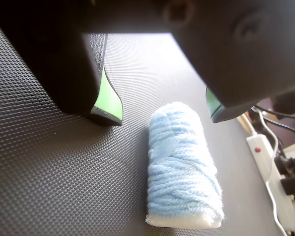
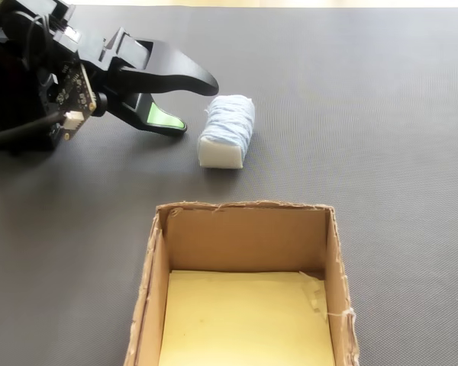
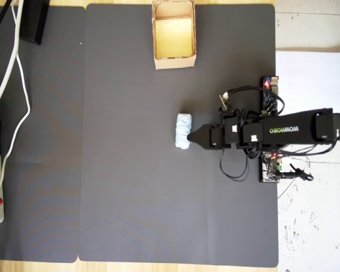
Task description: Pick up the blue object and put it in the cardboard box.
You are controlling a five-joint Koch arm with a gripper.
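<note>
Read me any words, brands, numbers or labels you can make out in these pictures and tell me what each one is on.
"WOWROBO": white letters on the black arm in the overhead view, reading upside down there.
The circuit boards beside the arm carry markings too small to read.
No text shows on the blue object, the cardboard box or the power strip.

Pale blue yarn-wrapped oblong bundle [image 1: 183,167] showing a white base edge. Black plastic gripper [image 1: 162,118] showing bright green inner pads. Small brown cardboard box [image 2: 332,252] showing a yellowish-tan floor. Dark grey mat [image 3: 130,198] showing a fine dimpled texture. White power strip [image 1: 275,187] showing a red switch.
</note>
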